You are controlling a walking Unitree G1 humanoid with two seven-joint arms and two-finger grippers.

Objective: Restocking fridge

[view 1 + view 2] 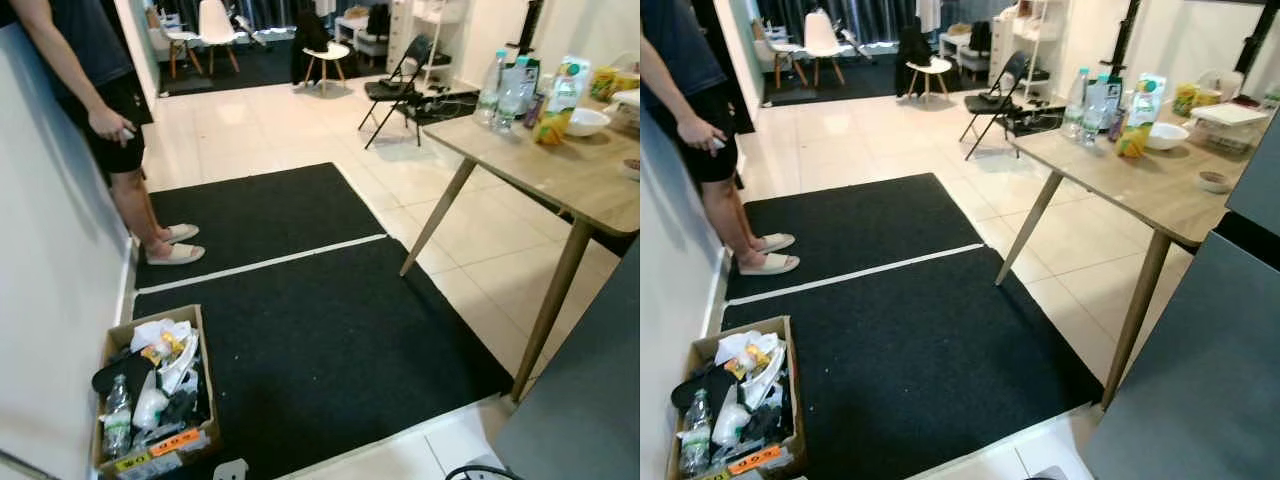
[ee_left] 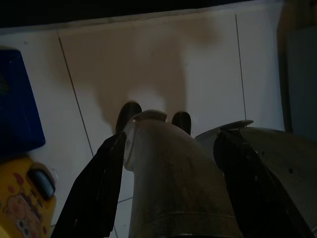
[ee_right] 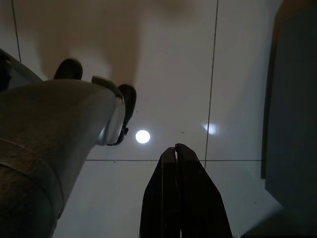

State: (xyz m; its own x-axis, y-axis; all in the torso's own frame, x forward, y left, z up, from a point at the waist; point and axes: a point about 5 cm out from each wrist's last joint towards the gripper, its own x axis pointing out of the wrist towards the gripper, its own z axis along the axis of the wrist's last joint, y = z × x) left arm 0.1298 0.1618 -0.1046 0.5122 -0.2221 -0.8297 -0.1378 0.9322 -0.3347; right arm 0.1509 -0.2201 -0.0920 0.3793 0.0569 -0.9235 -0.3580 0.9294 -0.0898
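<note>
A wooden table stands at the right with water bottles, a juice carton and a white bowl on it. A dark grey flat panel, perhaps the fridge, fills the near right corner. Both arms hang low over the white tiled floor. My left gripper is open, its black fingers spread wide with nothing held and my own grey leg seen behind them. My right gripper is shut, its fingers pressed together and empty.
A person in sandals stands by the left wall. A cardboard box of rubbish sits at the near left on black mats. A folding chair stands beyond the table. A blue and yellow object lies near my left foot.
</note>
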